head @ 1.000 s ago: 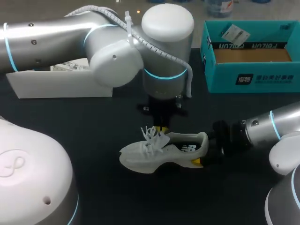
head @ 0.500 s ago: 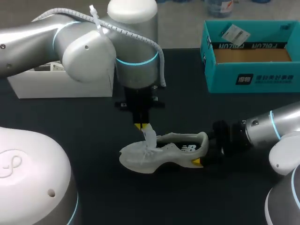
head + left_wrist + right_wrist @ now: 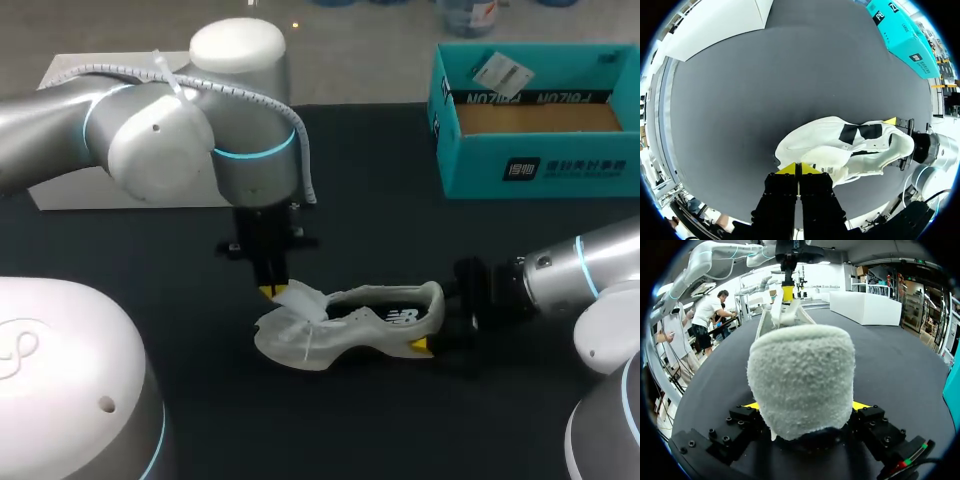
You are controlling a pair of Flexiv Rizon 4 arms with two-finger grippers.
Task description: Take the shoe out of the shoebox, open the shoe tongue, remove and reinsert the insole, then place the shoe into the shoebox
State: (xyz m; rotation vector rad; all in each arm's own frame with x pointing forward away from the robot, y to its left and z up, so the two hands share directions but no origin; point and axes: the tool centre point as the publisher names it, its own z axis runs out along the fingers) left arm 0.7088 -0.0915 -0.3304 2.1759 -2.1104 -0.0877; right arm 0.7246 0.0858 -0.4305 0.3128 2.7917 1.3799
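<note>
Shoe: the white shoe (image 3: 345,325) stands upright on the dark table (image 3: 400,230), outside the shoebox, toe toward my left arm and heel toward my right.
Left gripper: my left gripper (image 3: 799,168) comes down on the front of the shoe. Its yellow tips are pressed together on a lifted white flap there. Tongue or laces, I cannot tell which.
Right gripper: my right gripper (image 3: 805,407) pinches the fuzzy heel collar, with a yellow tip showing on either side of it.
Hard to see: in the right wrist view the heel blocks nearly all of the shoe. In the head view one right fingertip is hidden behind the heel. The shoe's opening is dark, but I can make out the insole by its white logo.
Shoebox: the teal shoebox (image 3: 530,170) stands open at the far right, well apart from the shoe, with a small paper tag (image 3: 497,72) inside.
Lid: a white lid (image 3: 70,197) sits at the far left, mostly covered by my left arm.
</note>
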